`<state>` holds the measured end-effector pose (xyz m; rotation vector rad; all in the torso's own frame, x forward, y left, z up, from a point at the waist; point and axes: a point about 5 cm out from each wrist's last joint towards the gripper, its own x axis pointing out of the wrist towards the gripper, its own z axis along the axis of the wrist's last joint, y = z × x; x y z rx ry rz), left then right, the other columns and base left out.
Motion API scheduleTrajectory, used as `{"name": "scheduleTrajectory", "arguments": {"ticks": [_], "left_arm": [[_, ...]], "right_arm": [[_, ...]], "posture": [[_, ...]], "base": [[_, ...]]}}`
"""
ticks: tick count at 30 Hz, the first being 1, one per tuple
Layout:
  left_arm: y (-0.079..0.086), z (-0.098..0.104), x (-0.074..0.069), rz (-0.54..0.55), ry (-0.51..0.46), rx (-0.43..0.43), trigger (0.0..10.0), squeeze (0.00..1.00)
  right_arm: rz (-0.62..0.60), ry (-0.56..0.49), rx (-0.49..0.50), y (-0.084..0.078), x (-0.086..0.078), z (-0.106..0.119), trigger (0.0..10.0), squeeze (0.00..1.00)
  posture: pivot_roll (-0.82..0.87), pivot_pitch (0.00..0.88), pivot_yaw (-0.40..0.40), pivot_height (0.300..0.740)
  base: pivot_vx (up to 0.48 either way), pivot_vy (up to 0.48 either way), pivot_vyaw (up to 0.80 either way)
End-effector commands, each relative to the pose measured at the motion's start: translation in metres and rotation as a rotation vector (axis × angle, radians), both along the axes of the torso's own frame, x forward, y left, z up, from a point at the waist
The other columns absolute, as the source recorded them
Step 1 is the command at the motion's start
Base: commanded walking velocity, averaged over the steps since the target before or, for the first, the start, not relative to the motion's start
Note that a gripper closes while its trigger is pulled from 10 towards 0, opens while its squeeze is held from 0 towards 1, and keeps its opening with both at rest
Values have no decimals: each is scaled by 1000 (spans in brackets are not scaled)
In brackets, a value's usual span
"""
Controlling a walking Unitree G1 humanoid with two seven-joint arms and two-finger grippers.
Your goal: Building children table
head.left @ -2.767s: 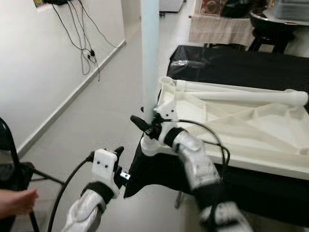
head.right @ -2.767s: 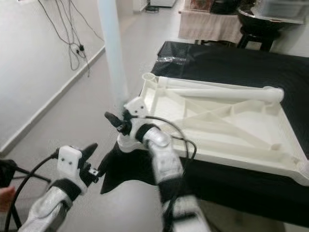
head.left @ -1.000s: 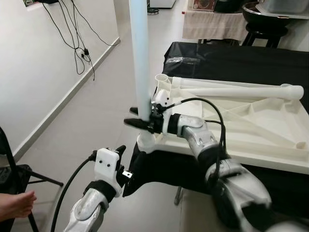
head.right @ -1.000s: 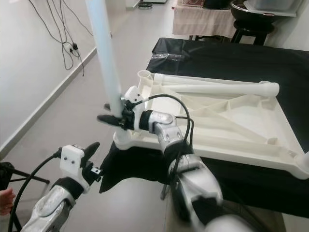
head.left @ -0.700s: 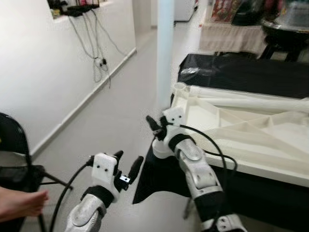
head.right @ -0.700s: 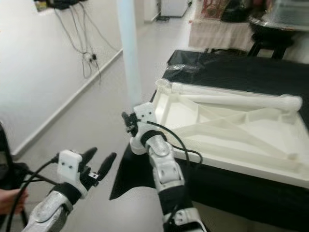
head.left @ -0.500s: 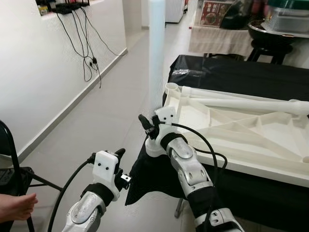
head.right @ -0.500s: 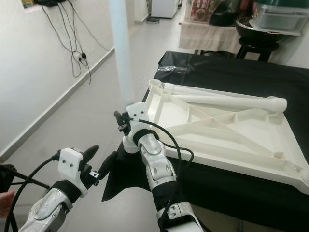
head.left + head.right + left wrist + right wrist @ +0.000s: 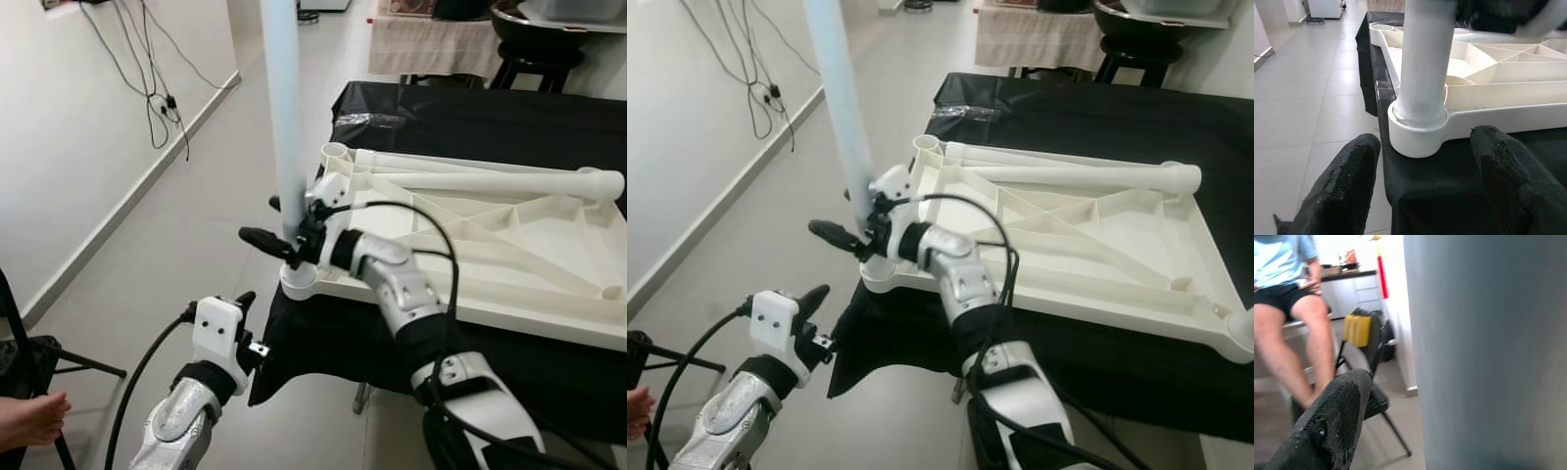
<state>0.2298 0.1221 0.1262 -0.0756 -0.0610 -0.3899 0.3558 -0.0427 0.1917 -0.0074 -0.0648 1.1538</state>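
— What has just changed?

— The right pincer (image 9: 277, 227) has moved up the upright pale-blue table leg (image 9: 279, 117). Half a second ago it sat low by the corner socket (image 9: 299, 281) with its fingers around the tube; now one black finger juts out to the robot's left of the leg and the other lies behind it, so it looks open around the leg just above the socket.

— And the leg itself?

— It stands in the near-left corner socket of the upturned white tabletop (image 9: 509, 255), which lies on the black-draped table (image 9: 470, 122). The left wrist view shows its foot seated in the socket ring. My guess — it is being turned or pressed home, not yet finished.

— The other arm?

— The left pincer (image 9: 1425, 181) hangs just off the table edge, fingers spread wide and empty, aimed at that same socket; it has barely moved. A second leg (image 9: 490, 181) lies loose across the tabletop's far side, as before.

— Anything else different?

— The head camera has shifted, so the whole scene sits differently.
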Motion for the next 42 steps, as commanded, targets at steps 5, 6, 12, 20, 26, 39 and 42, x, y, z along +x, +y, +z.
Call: {"name": "scheduleTrajectory", "arguments": {"ticks": [5,6,12,20,26,39,42], "left_arm": [[0,-5,-1,8,16,-3,10000,0],[0,-5,-1,8,16,-3,10000,0],[-1,-6,-2,6,18,-4,10000,0],[-2,-4,-3,8,14,-8,10000,0],[-2,-3,-4,7,12,-12,10000,0],[2,-4,-4,7,18,-5,10000,0],[2,-4,-4,15,14,-1,10000,0]], "right_arm": [[172,79,-90,7,0,-13,10000,0],[180,107,-97,6,3,-15,10000,0],[201,149,-87,6,6,-17,0,0],[149,118,-99,-9,10,-22,0,0],[-135,67,-40,-29,12,-33,0,0],[-570,62,-34,-7,-26,-61,0,0],[-593,47,-35,-2,-21,-55,10000,0]], "posture": [[19,68,-6,740],[26,71,-5,740],[31,73,-7,740],[20,78,-8,740],[15,86,-15,740],[23,71,-6,740],[28,76,-4,740]], "base": [[0,0,0],[0,0,0],[0,0,0],[0,0,0],[0,0,0],[0,0,0],[0,0,0]]}}
